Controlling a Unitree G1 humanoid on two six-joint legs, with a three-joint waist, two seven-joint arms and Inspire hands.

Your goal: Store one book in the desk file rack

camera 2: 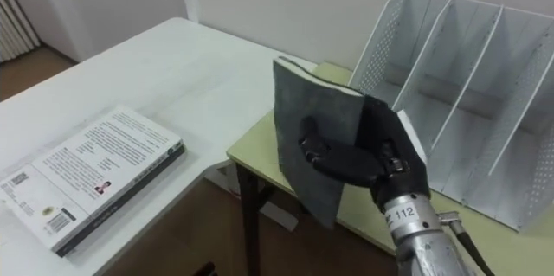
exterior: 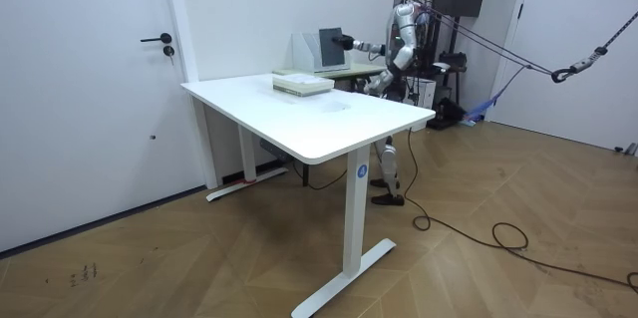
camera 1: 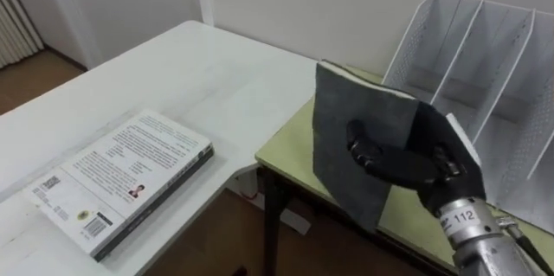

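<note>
While the robot stands at the far side of the white table (camera 1: 186, 68), beside a small green desk (camera 1: 290, 146), its right arm reaches forward from the lower right of the eye views. The right hand (camera 1: 407, 165) is closed round a dark grey book (camera 1: 351, 120), with the thumb across the cover that faces the camera and the fingers hidden behind it. The book is held upright and slightly tilted, clear of any surface, above the near part of the green desk. It is in front of the white file rack (camera 1: 489, 60) and towards the robot's left of it, not in any of its slots. The rack stands on the green desk against the wall, its upright dividers forming several compartments.

On the white table, well to the left, a second book (camera 1: 121, 176) lies flat with its pale printed cover up, near the table's edge.

In the room view the robot holds the grey book out towards the room view's left, level with the rack. Its left hand (exterior: 377, 84) hangs low by its body, too small there to tell how it is held.
</note>
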